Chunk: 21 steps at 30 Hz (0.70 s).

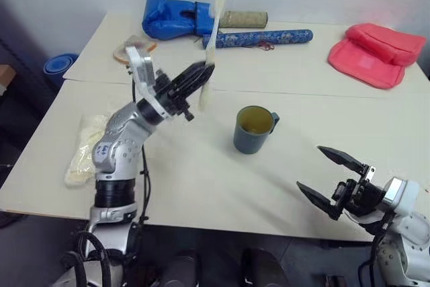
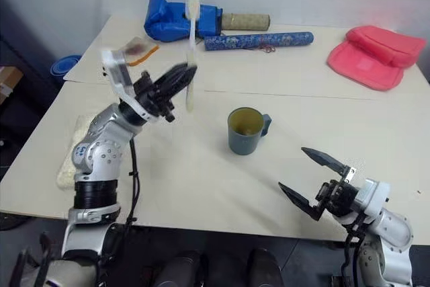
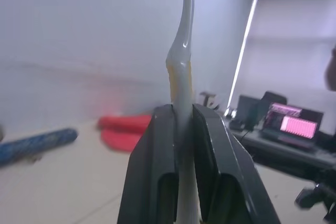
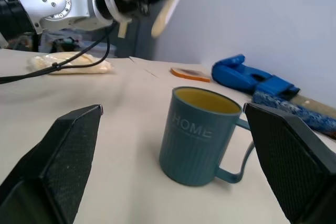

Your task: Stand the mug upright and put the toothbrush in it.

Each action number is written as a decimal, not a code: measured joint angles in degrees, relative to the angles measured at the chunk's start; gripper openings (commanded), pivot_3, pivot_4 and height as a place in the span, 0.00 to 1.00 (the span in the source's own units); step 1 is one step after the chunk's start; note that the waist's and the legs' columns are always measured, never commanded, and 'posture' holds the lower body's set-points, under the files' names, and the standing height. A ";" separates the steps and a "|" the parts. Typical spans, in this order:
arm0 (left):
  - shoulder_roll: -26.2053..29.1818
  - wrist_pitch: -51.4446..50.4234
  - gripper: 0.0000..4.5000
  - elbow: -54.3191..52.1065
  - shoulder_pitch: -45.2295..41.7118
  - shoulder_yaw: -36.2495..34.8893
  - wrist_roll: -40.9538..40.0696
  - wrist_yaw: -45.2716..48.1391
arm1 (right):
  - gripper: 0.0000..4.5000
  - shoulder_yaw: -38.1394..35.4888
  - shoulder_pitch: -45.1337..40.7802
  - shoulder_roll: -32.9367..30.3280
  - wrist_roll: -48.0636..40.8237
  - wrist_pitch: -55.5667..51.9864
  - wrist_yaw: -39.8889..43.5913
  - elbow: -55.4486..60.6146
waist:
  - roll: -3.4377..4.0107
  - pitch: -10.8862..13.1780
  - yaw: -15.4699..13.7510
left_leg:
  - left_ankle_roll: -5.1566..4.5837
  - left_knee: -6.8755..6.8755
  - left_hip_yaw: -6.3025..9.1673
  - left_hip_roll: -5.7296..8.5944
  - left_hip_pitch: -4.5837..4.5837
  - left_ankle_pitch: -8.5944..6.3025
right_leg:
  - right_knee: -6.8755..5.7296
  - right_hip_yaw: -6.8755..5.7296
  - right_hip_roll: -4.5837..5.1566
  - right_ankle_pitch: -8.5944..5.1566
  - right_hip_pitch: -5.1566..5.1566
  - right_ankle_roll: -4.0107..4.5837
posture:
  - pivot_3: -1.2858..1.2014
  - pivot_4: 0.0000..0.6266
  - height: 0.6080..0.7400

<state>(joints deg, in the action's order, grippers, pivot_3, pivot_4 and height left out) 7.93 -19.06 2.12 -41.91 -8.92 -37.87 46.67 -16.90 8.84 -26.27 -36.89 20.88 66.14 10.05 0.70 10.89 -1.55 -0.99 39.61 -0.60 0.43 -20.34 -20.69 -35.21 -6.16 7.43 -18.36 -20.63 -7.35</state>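
Left gripper (image 1: 201,72) is seen clamped tight on the toothbrush (image 1: 213,35), which is held up off the table, roughly upright with the bristle head at the top. In the left wrist view the handle is pinched right between the two black fingers (image 3: 152,166), and the head pokes out well past them. Seen from the head camera, the toothbrush sits at about 10 o'clock from the mug (image 1: 253,130) and well apart from it.

The mug is found standing upright near the middle of the table (image 1: 201,186), yellow inside showing, handle turned toward 3 o'clock. "HOME" can be read on its side in the right wrist view.

Right gripper (image 1: 332,178) is held wide, with nothing between its jaws, at about 4 o'clock from the mug, near the table's front edge.

Further out, at 12 o'clock, a long blue patterned tube (image 1: 259,38) and a blue boxing glove are laid along the back. A red pouch (image 1: 374,53) is parked at 2 o'clock, and a cream plastic-wrapped bundle (image 1: 84,152) at 9 o'clock.
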 measured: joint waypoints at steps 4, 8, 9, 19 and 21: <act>-6.96 8.99 0.03 11.03 -2.16 4.97 3.40 4.96 | 1.00 0.30 -0.84 0.08 1.63 0.20 -2.56 1.20 | -0.01 0.00 -0.03 | -0.04 -0.01 -0.05 0.01 -0.01 0.02 | 0.13 0.00 -0.04 0.03 0.02 -0.07 | 0.52 0.24 1.00; -11.67 19.57 0.03 23.60 -3.89 6.56 8.41 6.74 | 1.00 0.75 -1.38 0.08 2.61 0.17 -4.80 1.96 | -0.03 0.01 0.11 | -0.04 -0.11 -0.15 -0.01 -0.02 0.02 | 0.18 0.01 -0.10 0.03 -0.07 -0.06 | 0.52 0.24 1.00; -12.59 22.19 0.03 26.31 -4.10 6.89 9.60 7.03 | 1.00 0.81 -1.65 0.08 2.93 0.17 -5.39 2.27 | -0.03 0.01 0.11 | -0.04 -0.14 -0.16 -0.02 -0.02 0.02 | 0.19 0.00 -0.10 0.03 -0.07 -0.06 | 0.52 0.24 1.00; -7.42 28.07 0.47 24.48 -0.21 7.29 13.00 7.73 | 1.00 0.79 -4.02 -2.23 4.13 -1.23 -7.50 2.91 | -0.04 0.02 0.56 | -0.05 -0.27 -0.17 -0.11 0.02 0.02 | 0.18 0.04 -0.10 0.04 -0.12 -0.07 | 0.52 0.24 1.00; -1.57 24.44 0.47 17.51 3.37 6.80 12.85 7.86 | 1.00 0.46 -4.68 -3.99 3.99 -1.58 -6.44 1.26 | -0.03 0.02 0.76 | -0.02 -0.32 -0.14 -0.15 0.06 0.03 | 0.17 0.04 -0.12 0.03 -0.11 -0.06 | 0.52 0.24 1.00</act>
<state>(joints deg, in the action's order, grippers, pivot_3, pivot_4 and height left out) 6.36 5.38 19.63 -38.54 -2.12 -25.02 54.53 -16.44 4.17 -30.26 -32.89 19.30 59.70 11.30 0.67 10.92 -0.78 -1.02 39.29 -0.74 0.28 -20.28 -20.66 -35.04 -6.12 7.31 -18.32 -20.74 -7.41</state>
